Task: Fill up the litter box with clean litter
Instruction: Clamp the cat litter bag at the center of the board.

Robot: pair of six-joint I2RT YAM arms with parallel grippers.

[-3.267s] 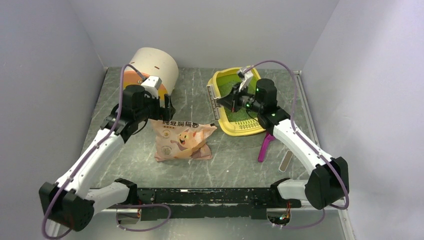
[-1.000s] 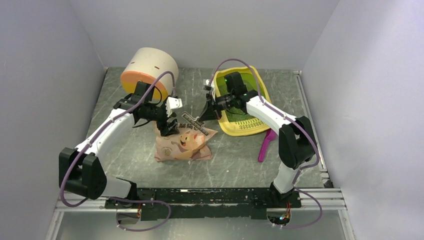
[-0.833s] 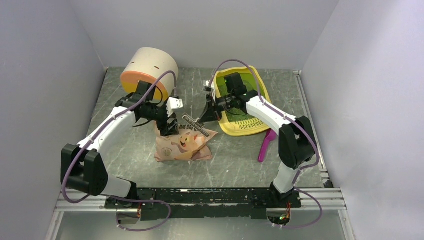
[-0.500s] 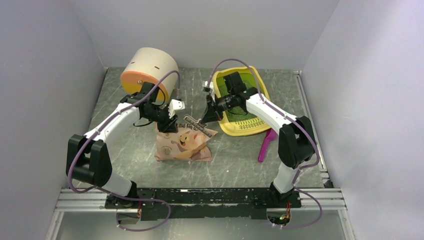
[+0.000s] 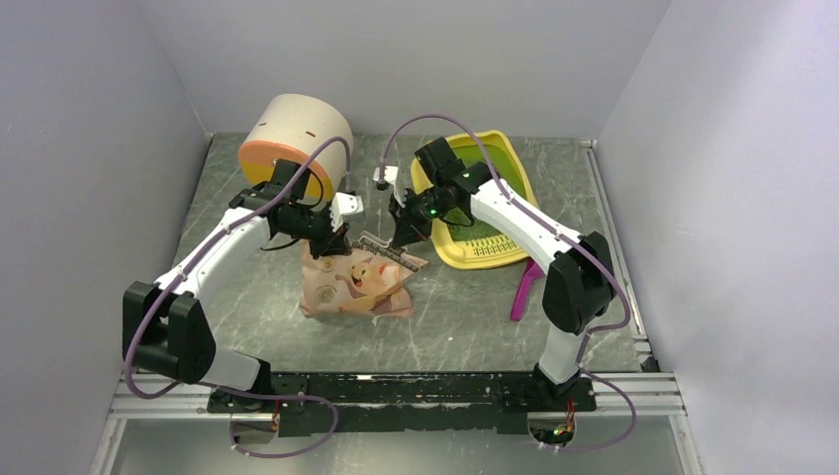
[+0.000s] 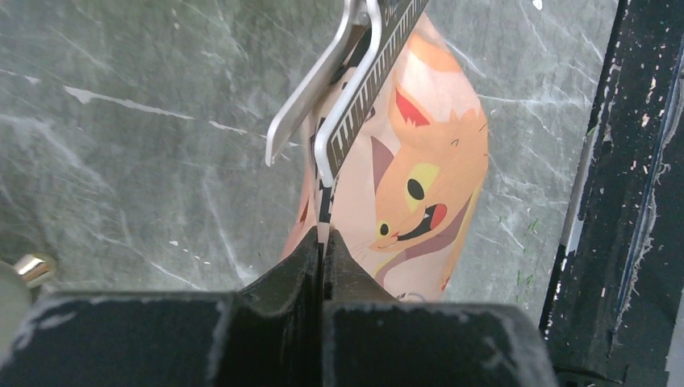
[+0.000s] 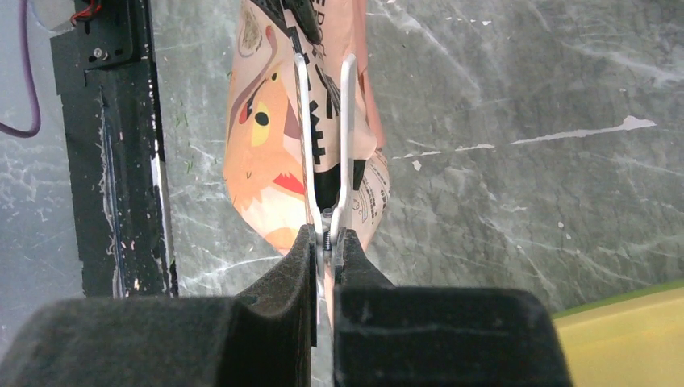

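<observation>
The yellow litter box [image 5: 475, 259] with its green inner pan sits at the back right, and its corner shows in the right wrist view [image 7: 629, 330]. The clean litter is out of view. A pink cat-print bag [image 5: 356, 287] lies mid-table with a metal clip [image 5: 381, 247] across its top. My left gripper [image 5: 331, 242] is shut on the bag's top edge [image 6: 324, 201], just left of the clip [image 6: 347, 105]. My right gripper [image 5: 398, 236] is shut on the clip's handles [image 7: 326, 222]; the clip's bars straddle the bag [image 7: 258, 137].
A cream-and-orange cylindrical container [image 5: 297, 139] lies on its side at the back left, close behind the left arm. A magenta scoop [image 5: 524, 287] rests just in front of the litter box. A black rail [image 5: 396, 386] runs along the near edge. Grey walls enclose three sides.
My left gripper went from open to shut on the bag's top edge. The right arm shifted left toward the bag with the clip. The bag has shifted slightly left.
</observation>
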